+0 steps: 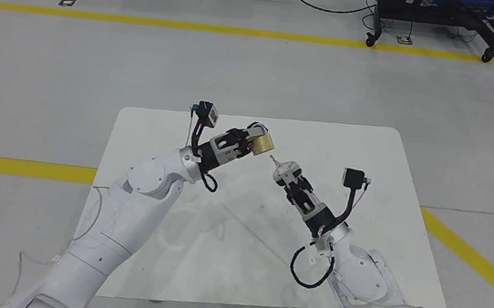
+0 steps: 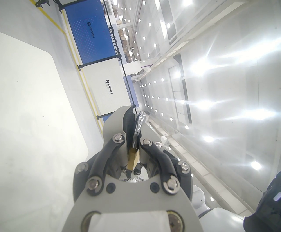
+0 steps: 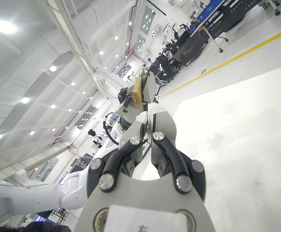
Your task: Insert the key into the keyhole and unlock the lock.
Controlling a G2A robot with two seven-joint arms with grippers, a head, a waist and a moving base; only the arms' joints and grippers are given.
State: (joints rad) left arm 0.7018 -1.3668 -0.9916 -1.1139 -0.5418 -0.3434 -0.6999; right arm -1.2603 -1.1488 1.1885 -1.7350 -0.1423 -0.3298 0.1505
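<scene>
Above the white table [image 1: 358, 148], my left gripper [image 1: 254, 142] is shut on a brass padlock [image 1: 263, 143]. In the left wrist view the padlock's brass body [image 2: 133, 158] and silver shackle [image 2: 138, 124] sit between the fingers of the left gripper [image 2: 132, 126]. My right gripper [image 1: 280, 168] is shut on a small silver key [image 1: 274, 160], whose tip points at the padlock across a short gap. From the right wrist view, the padlock [image 3: 138, 95] hangs just beyond the right gripper [image 3: 147, 115], keyhole end facing it. The key is mostly hidden between the fingers.
Both arms are raised over the middle of the table. Yellow floor lines [image 1: 242, 32] run behind and beside the table. A wheeled dark cart [image 1: 446, 16] stands far back right.
</scene>
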